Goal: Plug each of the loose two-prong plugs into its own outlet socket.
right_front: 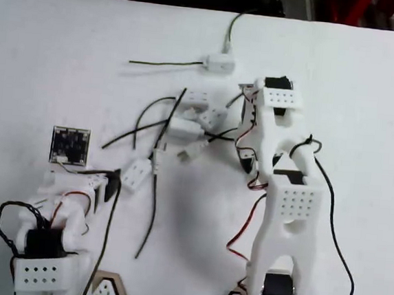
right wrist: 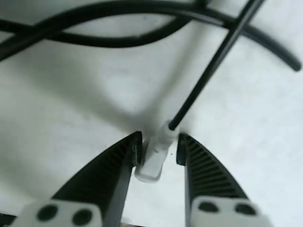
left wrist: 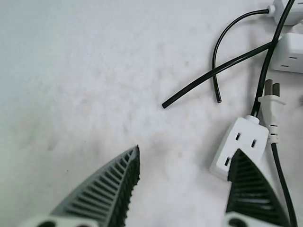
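Note:
My left gripper (left wrist: 184,189) is open low over the table, and one fingertip (left wrist: 246,163) overlaps the edge of a white two-slot outlet socket (left wrist: 239,144). A loose white two-prong plug (left wrist: 270,101) on a black cord lies just past that socket. From above, the left gripper (right_front: 115,180) sits beside this socket (right_front: 137,172). More sockets (right_front: 198,98) cluster further back, and a loose plug (right_front: 191,152) lies near them. My right gripper (right wrist: 158,151) is shut on a small white plug (right wrist: 154,163) with a black cord. The right arm's wrist (right_front: 277,99) hides that grasp from above.
Black cords (right_front: 151,212) cross and loop over the middle of the table. A white adapter (right_front: 219,64) with a green wire lies at the back. The small black square to the left is my left wrist's camera board. Bare white table stretches far left and far right.

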